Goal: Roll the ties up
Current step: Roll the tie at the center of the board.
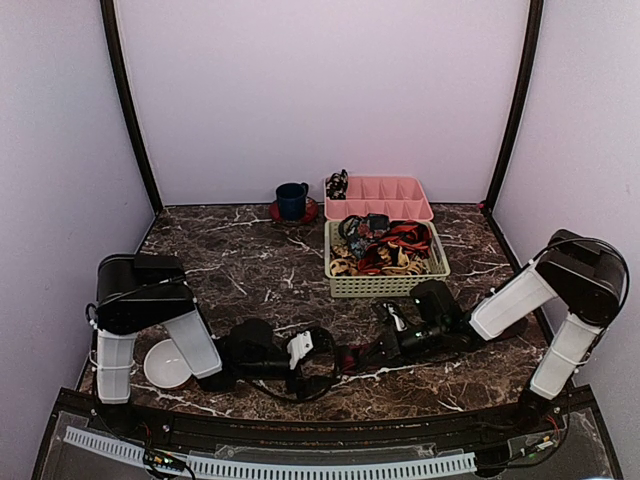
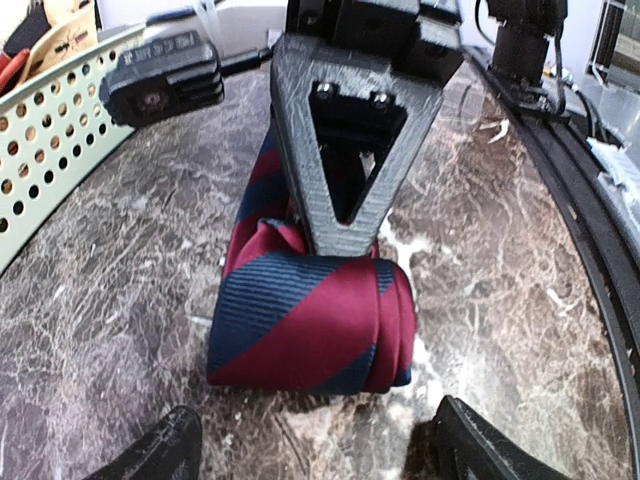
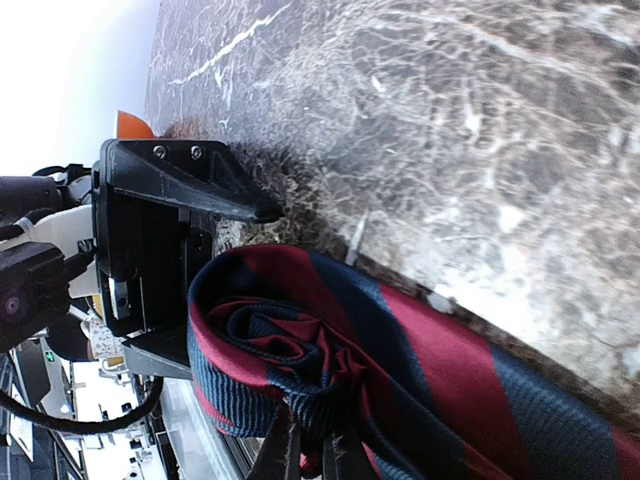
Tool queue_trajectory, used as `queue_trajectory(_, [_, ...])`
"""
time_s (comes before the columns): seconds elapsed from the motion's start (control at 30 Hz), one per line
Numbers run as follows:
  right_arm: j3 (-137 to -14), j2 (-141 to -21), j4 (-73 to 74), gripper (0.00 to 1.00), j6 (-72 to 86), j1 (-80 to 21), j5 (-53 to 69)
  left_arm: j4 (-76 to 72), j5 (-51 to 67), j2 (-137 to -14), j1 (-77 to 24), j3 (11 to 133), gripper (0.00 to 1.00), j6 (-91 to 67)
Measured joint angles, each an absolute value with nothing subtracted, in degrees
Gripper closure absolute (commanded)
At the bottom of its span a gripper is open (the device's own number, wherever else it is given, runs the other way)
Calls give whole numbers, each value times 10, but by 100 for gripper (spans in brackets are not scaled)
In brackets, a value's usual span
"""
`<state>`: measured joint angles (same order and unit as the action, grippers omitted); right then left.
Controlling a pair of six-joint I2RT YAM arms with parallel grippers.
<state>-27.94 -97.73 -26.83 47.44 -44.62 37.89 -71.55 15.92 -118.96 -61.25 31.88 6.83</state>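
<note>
**Striped tie half-coiled at the front of the surface, pinched at its core**

The striped tie [image 2: 310, 325], dark blue and red, lies on the marble surface [image 1: 230, 270] near the front edge, between the two arms. One end is wound into a fat, loose coil. A flat length runs out from under it, away beneath the right arm's fingers.

The right jaws are pressed together on the coil. In the right wrist view their tips bite into the bunched folds at its centre. The left jaws stand spread wide, with one finger [image 2: 165, 450] on each side of the coil and neither touching it.

The fabric looks light, soft and silky, and the layers sit off-centre rather than neatly stacked. My guess is the coil would loosen as soon as the pinch at the core lets go, and it could slide easily on the polished stone. The safest hold is probably across the outer wraps, squeezing the coil gently from both sides so the layers stay together. Pulling on the loose tail would likely only unwind it.

Behind the arms, a green basket [image 1: 385, 285] holds a heap of other ties [image 1: 395, 245]. A pink tray [image 1: 380, 212] stands just beyond it.
</note>
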Motion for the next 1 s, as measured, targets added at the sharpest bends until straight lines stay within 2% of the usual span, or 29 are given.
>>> queue_trajectory(0.2, [-276,-982,-272,100,473,-437,390,-788,170,-1234,-615,338,17,58])
queue_trajectory(0.33, [-279,-984,-269,100,470,-436,393,-797,182,-1261,-616,376,24,54])
queue_trajectory(0.4, [-280,-984,-267,100,470,-435,394,-797,189,-1273,-616,396,31,53])
queue_trajectory(0.5, [-282,-984,-263,100,469,-435,395,-795,196,-1286,-616,419,51,52])
queue_trajectory(0.53, [-283,-984,-262,96,469,-435,396,-793,196,-1287,-616,423,56,52])
queue_trajectory(0.57, [-283,-983,-260,72,469,-435,396,-788,196,-1287,-616,424,65,52])
queue_trajectory(0.63, [-287,-973,-243,61,463,-435,390,-778,192,-1281,-617,418,66,54])
queue_trajectory(0.73, [-294,-931,-190,54,455,-435,370,-744,179,-1242,-618,384,67,65])
queue_trajectory(0.83, [-310,-898,-138,54,448,-440,342,-713,169,-1209,-618,359,67,72])
queue_trajectory(1.0, [-372,-912,-88,62,445,-486,321,-666,159,-1181,-618,353,67,84])
